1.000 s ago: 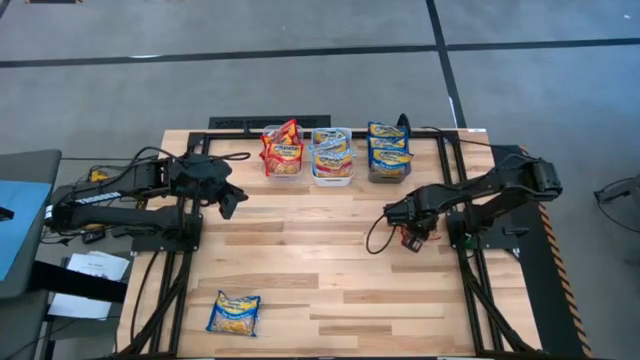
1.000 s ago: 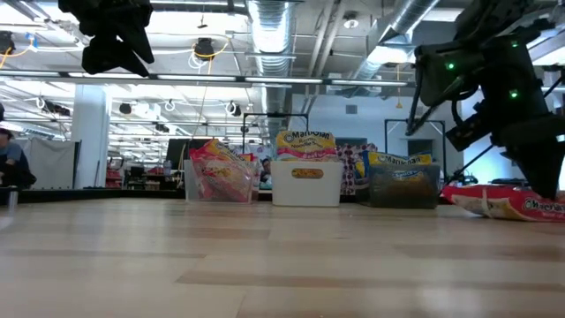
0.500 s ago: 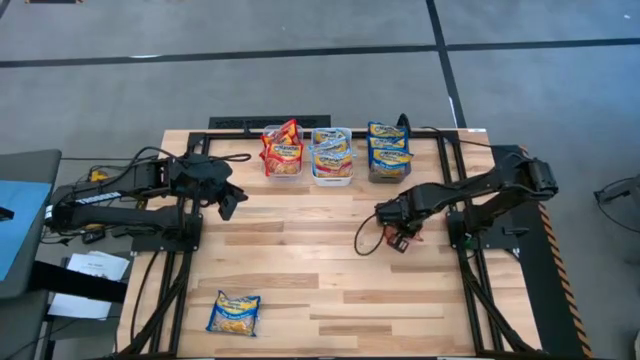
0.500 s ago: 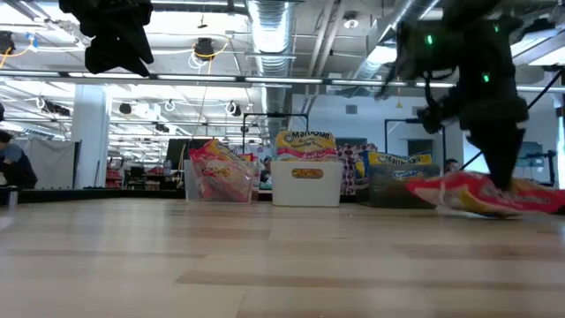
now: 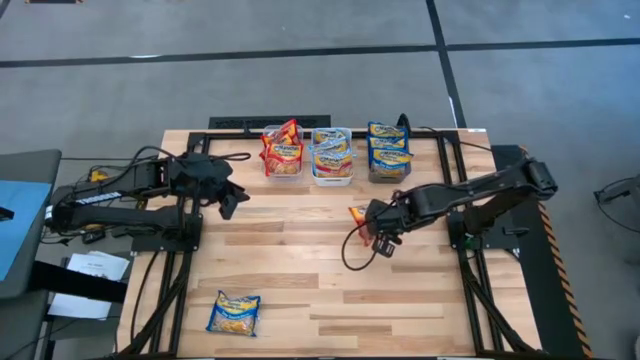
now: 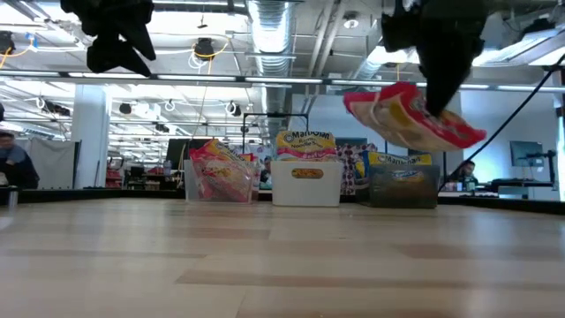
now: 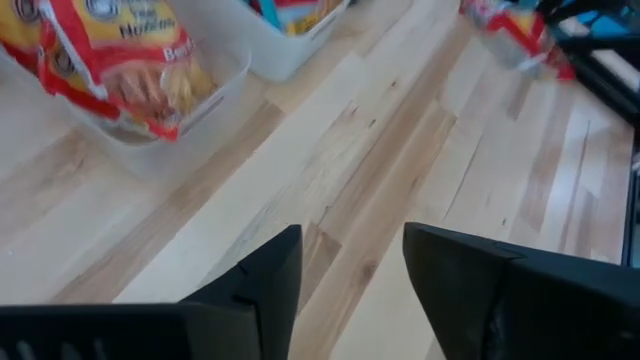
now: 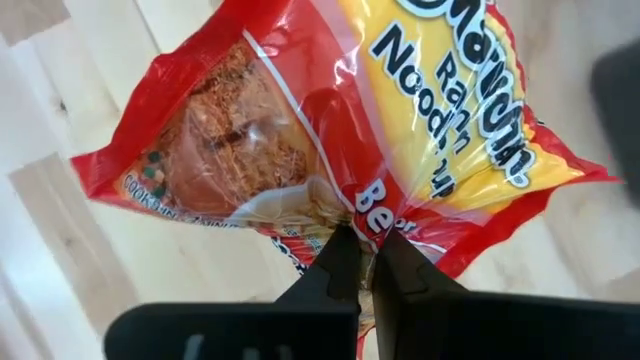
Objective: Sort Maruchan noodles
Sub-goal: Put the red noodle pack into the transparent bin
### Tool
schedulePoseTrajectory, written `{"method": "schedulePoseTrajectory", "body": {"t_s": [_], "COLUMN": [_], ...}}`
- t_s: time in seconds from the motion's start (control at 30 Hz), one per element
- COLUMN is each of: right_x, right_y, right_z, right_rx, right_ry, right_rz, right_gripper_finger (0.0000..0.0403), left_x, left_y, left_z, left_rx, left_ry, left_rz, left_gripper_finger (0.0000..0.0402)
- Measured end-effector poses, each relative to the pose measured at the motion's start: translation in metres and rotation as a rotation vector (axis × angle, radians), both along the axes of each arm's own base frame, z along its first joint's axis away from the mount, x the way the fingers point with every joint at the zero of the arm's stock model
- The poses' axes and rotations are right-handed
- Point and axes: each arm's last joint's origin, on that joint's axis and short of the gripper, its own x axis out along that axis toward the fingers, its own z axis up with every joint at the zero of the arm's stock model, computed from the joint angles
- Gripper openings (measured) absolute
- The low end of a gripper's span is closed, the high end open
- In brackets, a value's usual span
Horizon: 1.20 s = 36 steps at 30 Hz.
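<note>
- Bright, even overhead light; soft shadows on desk [image 5: 300, 260].
- Low view: ceiling lamps [image 6: 203, 46] glare, arms silhouetted.
- Packet [image 8: 340, 130] glossy, specular glare.
- Left wrist view blurred, near fingers [image 7: 260, 285] out of focus.

"Ramen Noodle" and "Be" on the red packet [image 8: 340, 150].

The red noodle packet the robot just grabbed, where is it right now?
The red noodle packet hangs clear of the table, pinched in the right tool. In the high view it is right of centre, just in front of the white bin.
</note>
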Motion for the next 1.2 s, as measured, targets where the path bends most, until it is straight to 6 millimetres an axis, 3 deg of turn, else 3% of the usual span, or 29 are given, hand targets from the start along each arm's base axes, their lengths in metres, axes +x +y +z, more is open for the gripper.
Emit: {"method": "schedulePoseTrajectory", "body": {"t_s": [0.2,0.37,0.73,0.93,1.2], "right_x": [0.027,0.059,0.122,0.141,0.152], "right_y": [0.007,0.011,0.017,0.015,0.010], "right_z": [0.005,0.005,0.015,0.021,0.027], "right_rx": [-0.078,-0.216,-0.515,-0.641,-0.746], "right_ry": [0.010,0.057,0.099,0.096,0.054], "right_rz": [0.131,0.247,0.499,0.557,0.619], "right_gripper_finger": [0.0013,0.0013,0.0013,0.0013,0.0013], "left_x": [0.000,0.002,0.032,0.049,0.070], "left_y": [0.008,0.011,0.017,0.022,0.027], "left_z": [0.017,0.025,0.008,0.003,-0.002], "left_rx": [0.004,-0.129,-0.297,-0.302,-0.319], "left_ry": [-0.100,-0.178,-0.096,-0.091,-0.128], "left_rz": [0.074,0.132,0.108,0.078,0.042], "left_gripper_finger": [0.0190,0.0193,0.0194,0.0194,0.0194]}}
